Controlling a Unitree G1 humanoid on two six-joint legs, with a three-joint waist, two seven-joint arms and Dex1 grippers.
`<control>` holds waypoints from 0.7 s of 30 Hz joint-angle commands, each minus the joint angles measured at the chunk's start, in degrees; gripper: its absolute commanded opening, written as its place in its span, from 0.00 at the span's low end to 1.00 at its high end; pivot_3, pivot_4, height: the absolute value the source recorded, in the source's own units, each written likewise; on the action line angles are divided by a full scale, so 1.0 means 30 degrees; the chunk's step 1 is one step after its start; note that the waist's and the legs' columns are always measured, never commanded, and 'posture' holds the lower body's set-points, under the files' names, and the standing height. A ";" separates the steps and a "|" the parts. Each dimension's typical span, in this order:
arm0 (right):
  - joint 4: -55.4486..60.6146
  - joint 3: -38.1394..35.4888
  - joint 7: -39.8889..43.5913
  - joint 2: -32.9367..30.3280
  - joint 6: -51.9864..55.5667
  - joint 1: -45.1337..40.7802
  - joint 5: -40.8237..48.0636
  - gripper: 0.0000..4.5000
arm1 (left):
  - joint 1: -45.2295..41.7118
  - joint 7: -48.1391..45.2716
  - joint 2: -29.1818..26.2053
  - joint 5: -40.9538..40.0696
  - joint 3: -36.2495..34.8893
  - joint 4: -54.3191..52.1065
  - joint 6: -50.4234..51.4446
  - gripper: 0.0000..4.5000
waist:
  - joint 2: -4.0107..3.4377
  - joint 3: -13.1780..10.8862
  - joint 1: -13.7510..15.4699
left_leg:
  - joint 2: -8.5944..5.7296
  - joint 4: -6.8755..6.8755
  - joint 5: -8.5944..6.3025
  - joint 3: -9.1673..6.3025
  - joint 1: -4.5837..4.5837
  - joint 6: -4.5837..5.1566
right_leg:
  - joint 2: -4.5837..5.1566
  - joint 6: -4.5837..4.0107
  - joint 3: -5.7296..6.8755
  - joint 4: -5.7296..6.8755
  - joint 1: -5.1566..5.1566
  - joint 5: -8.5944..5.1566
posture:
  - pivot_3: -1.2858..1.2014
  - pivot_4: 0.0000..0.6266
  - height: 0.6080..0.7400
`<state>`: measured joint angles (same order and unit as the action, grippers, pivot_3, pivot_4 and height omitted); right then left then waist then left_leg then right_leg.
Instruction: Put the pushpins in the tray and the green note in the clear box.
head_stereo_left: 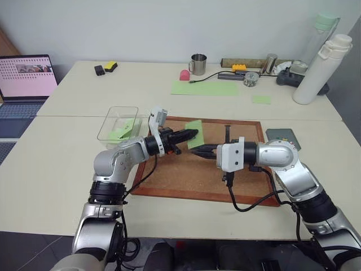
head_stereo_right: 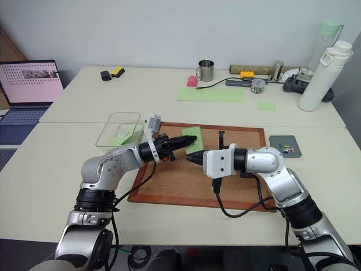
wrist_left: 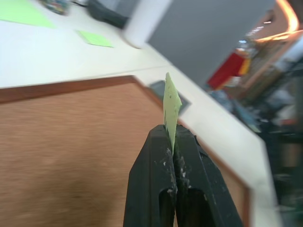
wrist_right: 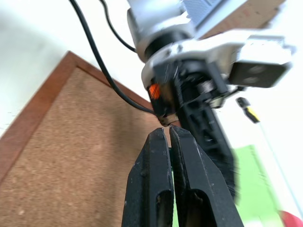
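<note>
Head views
Landmark: the cork board (head_stereo_left: pixel 192 172) lies in the middle of the near table.
Left gripper (head_stereo_left: pixel 193 134): over the board's far part, fingers pressed together on the green note (head_stereo_left: pixel 195 140), which hangs above the cork.
Right gripper (head_stereo_left: pixel 198 151): over the board, just beside the note, fingers pressed together with nothing between them.
Clear box (head_stereo_left: pixel 115 122): off the board's far left corner, green paper inside.
Tray (head_stereo_right: pixel 289 145): off the board's right edge, with pushpins (head_stereo_right: pixel 286 149) on it.

Left wrist view
Fingers (wrist_left: pixel 152 175): clamped on the note's edge; the note stands edge-on above the cork.

Right wrist view
Fingers (wrist_right: pixel 149 189): closed, empty, above the cork, close to the left gripper's body.
</note>
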<state>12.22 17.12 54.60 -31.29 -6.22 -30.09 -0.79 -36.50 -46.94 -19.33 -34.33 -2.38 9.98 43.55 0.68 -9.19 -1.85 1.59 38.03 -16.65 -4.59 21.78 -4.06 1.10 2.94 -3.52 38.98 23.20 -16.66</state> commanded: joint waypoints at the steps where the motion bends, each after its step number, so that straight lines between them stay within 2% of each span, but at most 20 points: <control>1: 0.1679 -0.1238 -0.0513 -0.0280 0.1200 0.0529 0.0925 0.00 | -0.0468 -0.0606 -0.0505 0.1697 0.0743 0.0274 -0.2575 0.01 | 0.0000 0.0001 0.0006 | 0.0000 -0.0002 0.0001 0.0000 0.0002 -0.0002 | 0.0000 0.0000 -0.0001 -0.0003 0.0001 0.0000 | 0.52 0.24 1.00; 5: 0.2311 -0.2763 -0.1865 0.0140 0.3751 0.1541 0.2013 0.00 | -0.0787 -0.0992 -0.0229 0.1912 0.0929 0.0197 -0.3177 0.01 | 0.0000 0.0000 0.0050 | -0.0003 0.0001 -0.0001 0.0001 0.0006 0.0002 | 0.0003 0.0000 0.0000 0.0000 0.0000 0.0000 | 0.52 0.24 1.00; 9: 0.1516 -0.6235 -0.4649 0.0728 0.7922 0.2459 0.3719 0.00 | -0.1245 -0.1914 -0.0255 0.2695 0.2041 -0.1120 -0.4512 0.01 | 0.0006 -0.0002 0.0112 | -0.0004 0.0006 -0.0006 -0.0006 0.0021 0.0010 | 0.0005 0.0000 0.0009 0.0004 0.0000 0.0000 | 0.52 0.24 1.00; 15: -0.1985 -1.0760 -0.8412 0.0921 1.2339 0.2560 0.4907 0.00 | -0.2466 -0.3667 -0.0287 0.4811 0.4423 -0.1899 -0.7746 0.01 | 0.0004 -0.0002 0.0108 | -0.0014 -0.0001 -0.0007 0.0007 0.0015 0.0013 | 0.0011 0.0000 0.0001 0.0003 -0.0001 0.0000 | 0.52 0.24 1.00; 21: -0.6073 -1.2346 -1.0197 0.0940 1.3324 0.1070 0.5388 0.00 | -0.2725 -0.4135 0.0391 0.6919 0.6297 -0.1275 -1.0657 0.01 | -0.0011 -0.0005 -0.0065 | -0.0014 -0.0017 -0.0036 0.0051 -0.0006 0.0066 | 0.0000 0.0000 -0.0047 0.0003 0.0003 0.0000 | 0.52 0.24 1.00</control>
<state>-4.35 -17.68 25.59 -28.40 33.65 -24.12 14.20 -43.98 -58.49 -18.51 -15.03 15.31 7.13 14.46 0.64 -9.20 -2.05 1.55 37.97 -16.76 -4.41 21.75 -3.86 1.09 2.94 -3.70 39.00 23.22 -16.66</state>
